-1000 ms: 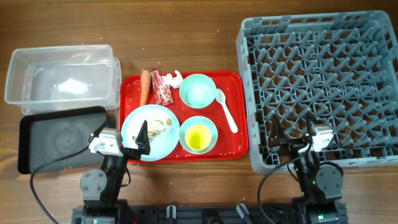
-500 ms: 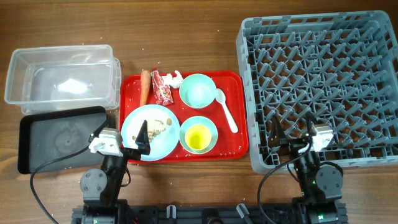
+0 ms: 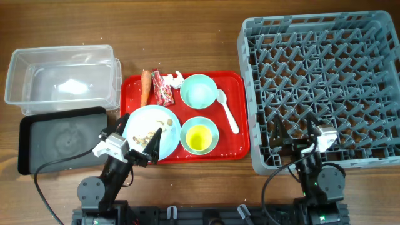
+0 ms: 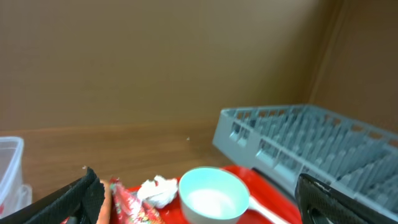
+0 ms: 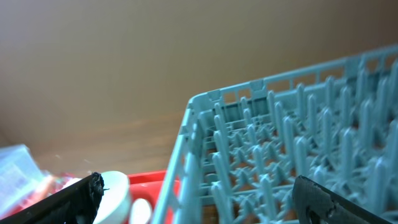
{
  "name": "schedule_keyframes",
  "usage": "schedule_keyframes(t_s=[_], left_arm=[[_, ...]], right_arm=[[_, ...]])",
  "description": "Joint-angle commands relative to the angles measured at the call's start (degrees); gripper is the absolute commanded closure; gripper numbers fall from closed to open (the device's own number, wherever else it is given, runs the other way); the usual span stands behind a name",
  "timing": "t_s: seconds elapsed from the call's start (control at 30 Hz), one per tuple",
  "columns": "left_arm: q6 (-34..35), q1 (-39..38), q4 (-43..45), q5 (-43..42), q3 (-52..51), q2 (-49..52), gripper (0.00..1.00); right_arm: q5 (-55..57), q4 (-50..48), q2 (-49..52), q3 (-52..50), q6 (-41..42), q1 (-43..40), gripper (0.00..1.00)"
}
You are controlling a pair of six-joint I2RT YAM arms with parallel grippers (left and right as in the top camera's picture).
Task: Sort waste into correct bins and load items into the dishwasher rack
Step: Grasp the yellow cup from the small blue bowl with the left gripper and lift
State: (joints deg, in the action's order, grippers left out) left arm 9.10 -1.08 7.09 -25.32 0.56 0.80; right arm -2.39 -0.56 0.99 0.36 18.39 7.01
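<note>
**Swung right: left fingers (image 3: pixel 153 137) over the light blue plate (image 3: pixel 139 124)**

Your left fingers are spread apart above the plate, a little left of its middle. Crumbs (image 3: pixel 146 132) lie on the plate, on the red tray (image 3: pixel 238 147). Your right fingers (image 5: pixel 68 199), also apart, hover over the near-left corner of the rack (image 3: pixel 325 81).

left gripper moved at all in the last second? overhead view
Yes. The left gripper has shifted right across the light blue plate, toward the yellow cup. The plate itself has stayed put.
</note>
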Motion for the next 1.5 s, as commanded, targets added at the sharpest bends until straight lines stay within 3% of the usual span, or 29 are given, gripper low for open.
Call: schedule_keyframes(t_s=[0.0,0.13,0.23,0.3,0.37,0.43,0.5,0.6,0.73,0.8,0.9,1.03,1.13,1.37,1.43,1.47], left_arm=[[9.0,-0.2,-0.1,2.8,1.7,0.9,0.0],[9.7,-0.2,-1.2,3.1,11.0,11.0,0.0],[9.9,-0.2,-8.0,3.0,22.4,23.9,0.0],[9.8,-0.2,-14.0,1.9,30.1,32.2,0.0],[9.8,-0.2,-26.0,-1.5,44.6,46.7,0.0],[9.8,-0.2,-31.6,-5.4,51.5,53.1,0.0],[10.1,-0.2,-34.1,-8.1,55.8,57.5,0.0],[12.6,-0.2,-31.9,-19.5,56.5,61.7,0.0],[12.6,-0.3,-34.1,-25.9,56.5,62.6,0.0],[11.4,-1.7,-38.5,-23.6,56.5,62.6,0.0],[10.5,-8.8,-50.3,-3.9,56.5,62.7,0.01],[11.9,-25.2,-58.6,16.1,56.4,64.9,0.15],[17.4,-33.2,-59.1,27.7,55.8,69.0,0.16],[18.4,-37.9,-53.2,27.2,55.6,84.3,0.38],[18.4,-37.9,-51.6,26.5,55.6,87.2,0.61],[18.4,-37.9,-51.7,26.2,55.6,87.7,0.84]], right_arm=[[-6.7,-1.8,-0.2,0.4,10.6,-0.1,0.0],[-9.3,0.4,2.2,9.2,8.9,-0.1,0.0],[-9.5,5.7,10.3,18.8,5.1,-0.1,0.0],[-9.5,11.4,18.3,26.4,3.3,-0.1,0.01],[-9.5,21.2,32.8,39.7,2.4,-0.1,0.0],[-9.6,27.5,40.5,47.8,1.5,-0.1,0.0],[-10.3,35.2,49.2,57.4,-3.4,-0.1,0.0],[-10.8,45.5,60.7,70.9,-8.2,-0.1,0.0],[-15.5,50.1,67.3,75.7,-6.9,-0.1,0.0],[-15.6,50.8,68.5,75.7,-6.8,-0.1,0.0],[-15.6,51.1,70.0,75.7,-6.2,-0.1,0.0],[-15.6,51.2,70.6,75.7,-4.2,-0.1,0.0],[-15.6,51.2,70.8,75.7,-4.2,-0.1,0.0],[-15.6,51.7,70.8,75.7,-3.2,-0.1,0.0],[-15.6,51.9,70.8,75.7,-3.2,-0.1,0.01],[-15.6,52.1,70.8,75.7,-3.2,-0.1,0.0]])
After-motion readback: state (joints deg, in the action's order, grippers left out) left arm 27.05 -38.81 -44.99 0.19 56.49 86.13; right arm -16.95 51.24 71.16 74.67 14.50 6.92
